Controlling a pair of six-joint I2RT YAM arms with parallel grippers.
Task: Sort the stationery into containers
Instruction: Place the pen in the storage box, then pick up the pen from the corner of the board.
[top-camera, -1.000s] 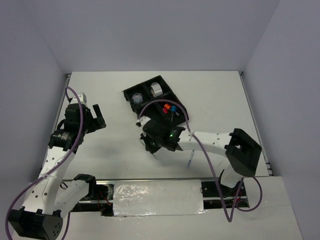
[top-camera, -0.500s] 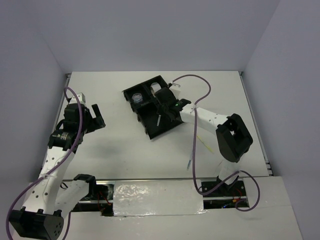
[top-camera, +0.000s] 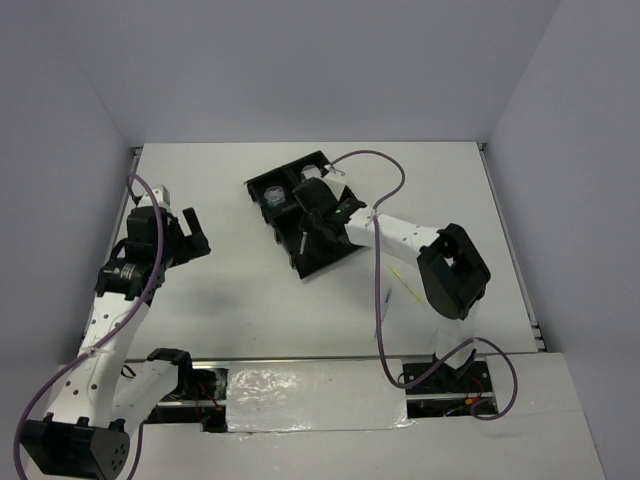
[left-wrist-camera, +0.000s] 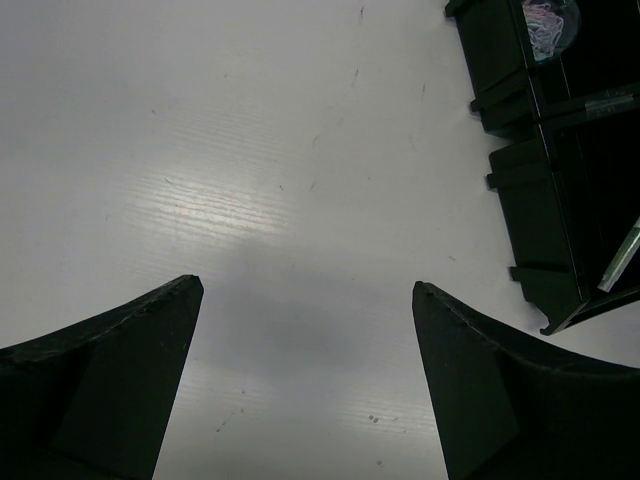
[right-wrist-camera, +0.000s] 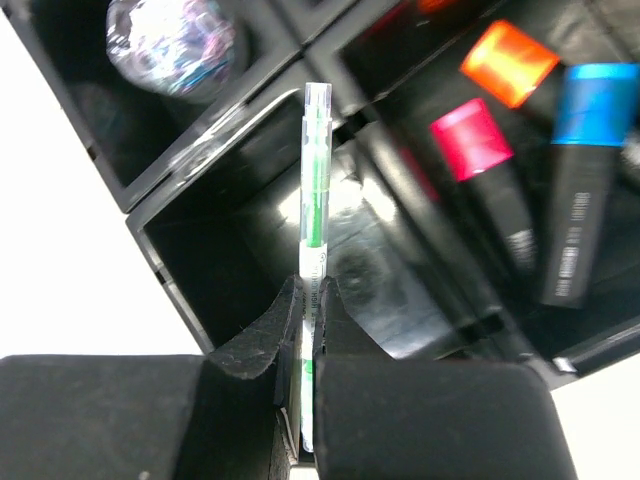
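The black tray (top-camera: 322, 258) with four compartments lies at the table's middle back. My right gripper (right-wrist-camera: 310, 290) is shut on a thin green pen (right-wrist-camera: 316, 190). It holds the pen over the tray's empty near-left compartment (right-wrist-camera: 230, 250), and the pen's tip reaches toward the dividing wall. In the compartment to the right lie black markers with orange (right-wrist-camera: 510, 62), pink (right-wrist-camera: 470, 138) and blue (right-wrist-camera: 598, 102) caps. A clear round tub of colourful paper clips sits in the far-left compartment. My left gripper (left-wrist-camera: 306, 284) hangs open over bare table, left of the tray (left-wrist-camera: 545, 215).
A yellow-green pen (top-camera: 405, 283) and a blue pen (top-camera: 383, 318) lie on the table right of the tray, in front of the right arm. A pale tape roll (top-camera: 311, 173) shows in the tray's far compartment. White walls close the table on three sides.
My right gripper has carried the green pen from the table in front of the tray to above the tray, then a little to the left. The left arm has not moved.
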